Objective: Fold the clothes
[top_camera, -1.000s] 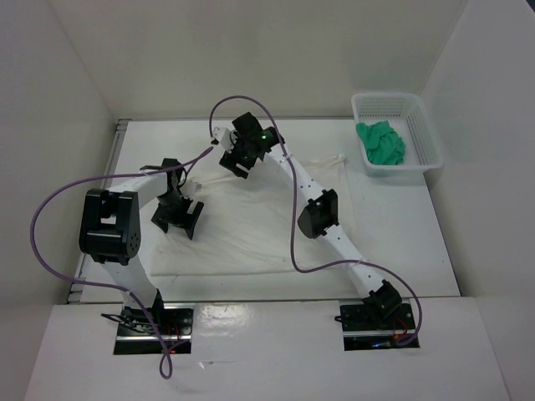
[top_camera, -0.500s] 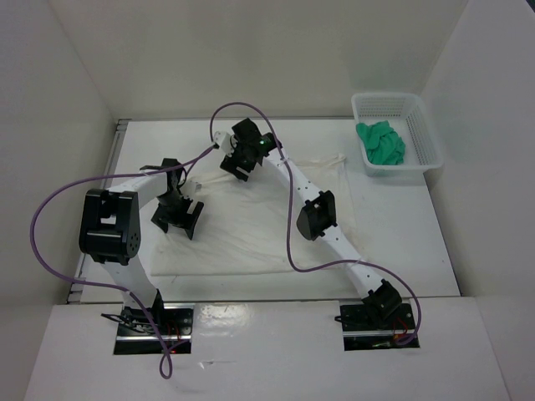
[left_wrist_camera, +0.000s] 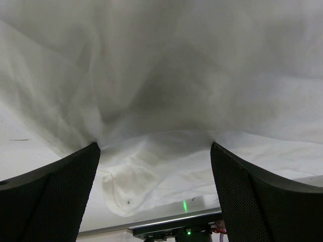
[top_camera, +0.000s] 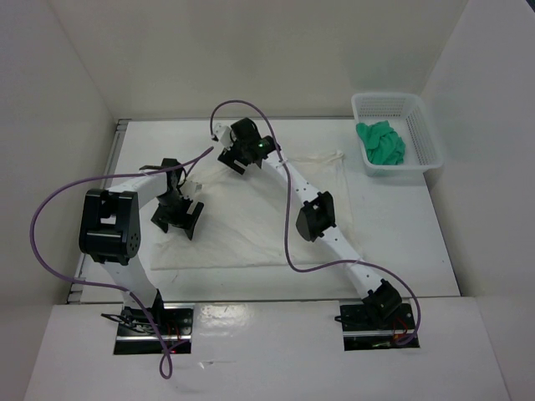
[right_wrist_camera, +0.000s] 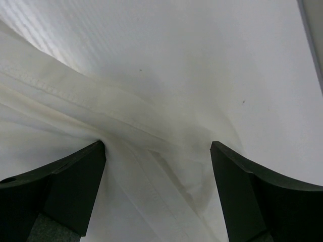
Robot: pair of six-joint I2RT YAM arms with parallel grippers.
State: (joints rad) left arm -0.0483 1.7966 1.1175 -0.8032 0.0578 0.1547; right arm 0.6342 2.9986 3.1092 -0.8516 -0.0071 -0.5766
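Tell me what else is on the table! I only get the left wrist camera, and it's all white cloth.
Observer: A white basket sits at the far right corner of the table, with a green cloth inside it.
Operator: Where's the other arm?
Observer: The right arm reaches to the far edge of the white garment, its jaws open just above it.
Operator: And where's mine?
Observer: Your left arm is over the garment's left part, close to its left edge.
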